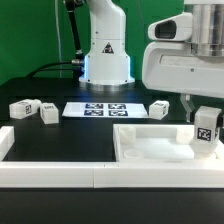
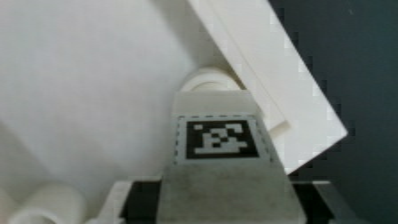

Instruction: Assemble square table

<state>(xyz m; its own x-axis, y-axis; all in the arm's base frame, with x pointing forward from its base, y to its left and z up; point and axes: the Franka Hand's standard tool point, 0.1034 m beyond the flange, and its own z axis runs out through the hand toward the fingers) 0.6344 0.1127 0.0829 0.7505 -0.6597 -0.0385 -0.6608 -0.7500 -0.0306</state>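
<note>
The square table top [image 1: 150, 148], a white tray with a raised rim, lies at the exterior view's right front. My gripper [image 1: 204, 118] is shut on a white tagged leg [image 1: 206, 131] and holds it upright over the top's right corner. In the wrist view the leg [image 2: 217, 140] sits between the black pads [image 2: 146, 196], and its far end points at a round boss [image 2: 214, 78] inside the top's rim [image 2: 267, 70]. Whether the leg touches the boss I cannot tell. Three loose legs lie further back: two at the left [image 1: 22, 107] [image 1: 48, 114] and one to the right of the marker board.
The marker board [image 1: 95, 108] lies flat behind the top, in front of the robot base [image 1: 105, 60]. Long white border rails [image 1: 50, 170] run along the front and the left side of the black table.
</note>
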